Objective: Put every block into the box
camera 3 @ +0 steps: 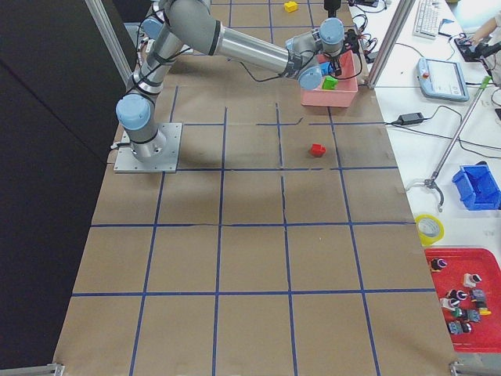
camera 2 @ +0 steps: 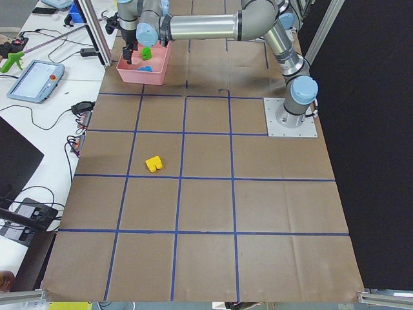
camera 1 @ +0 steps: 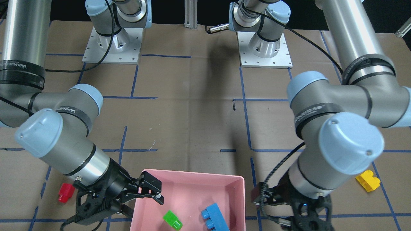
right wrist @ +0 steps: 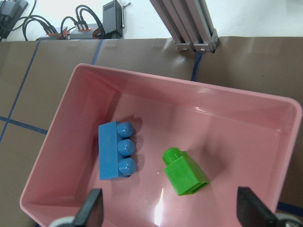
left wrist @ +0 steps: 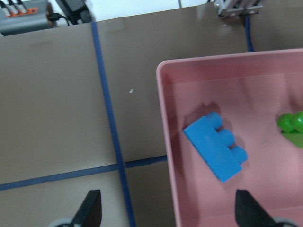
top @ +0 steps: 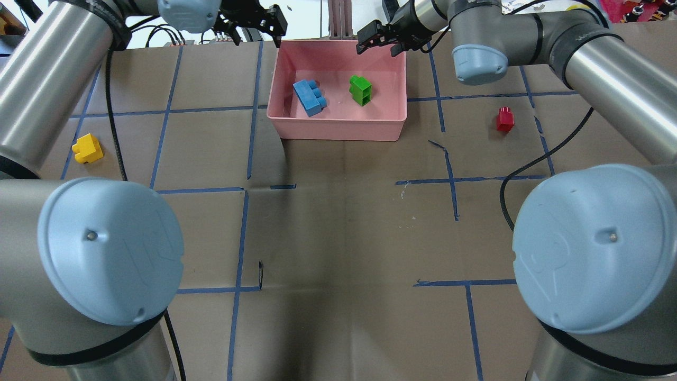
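lying in the box, top centre: blue block and green block; yellow block at left, red block at right; left gripper and right gripper spread apart, empty.

We see the table from behind, across and both ends; both wrist cameras look closely down into the pink box.

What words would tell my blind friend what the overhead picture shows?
A pink box holds the blue block and green block, while the yellow block lies on the table to its left and the red block to its right. The left gripper and right gripper hang open near its far edge.
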### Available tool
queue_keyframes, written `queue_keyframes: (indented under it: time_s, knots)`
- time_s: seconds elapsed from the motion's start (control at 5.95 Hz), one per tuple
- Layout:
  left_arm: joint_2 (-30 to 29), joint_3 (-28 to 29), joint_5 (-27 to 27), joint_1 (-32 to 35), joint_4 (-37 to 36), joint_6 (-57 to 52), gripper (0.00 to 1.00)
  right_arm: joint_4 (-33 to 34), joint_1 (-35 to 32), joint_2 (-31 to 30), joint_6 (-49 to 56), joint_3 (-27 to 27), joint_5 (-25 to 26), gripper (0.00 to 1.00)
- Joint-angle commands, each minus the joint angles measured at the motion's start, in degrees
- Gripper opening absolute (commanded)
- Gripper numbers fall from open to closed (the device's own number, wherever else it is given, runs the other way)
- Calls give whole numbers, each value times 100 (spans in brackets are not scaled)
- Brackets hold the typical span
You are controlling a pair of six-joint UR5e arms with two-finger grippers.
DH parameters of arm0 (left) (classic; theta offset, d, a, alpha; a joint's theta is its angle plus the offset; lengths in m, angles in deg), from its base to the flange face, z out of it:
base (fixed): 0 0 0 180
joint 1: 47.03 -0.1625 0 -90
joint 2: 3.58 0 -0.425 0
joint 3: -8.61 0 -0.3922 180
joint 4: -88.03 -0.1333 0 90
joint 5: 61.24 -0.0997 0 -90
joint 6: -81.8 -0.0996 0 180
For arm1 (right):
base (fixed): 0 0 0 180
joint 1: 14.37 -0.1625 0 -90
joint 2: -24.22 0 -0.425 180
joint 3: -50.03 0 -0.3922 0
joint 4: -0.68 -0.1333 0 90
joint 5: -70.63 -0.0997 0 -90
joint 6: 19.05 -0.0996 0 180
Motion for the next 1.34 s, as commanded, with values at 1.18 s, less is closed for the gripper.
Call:
queue_keyframes:
  time_s: [1.18]
  knots:
    - [215, -684, -35, -3271, -288, -821, 100, -1098, 1119, 37, 126, -814, 3193, 100]
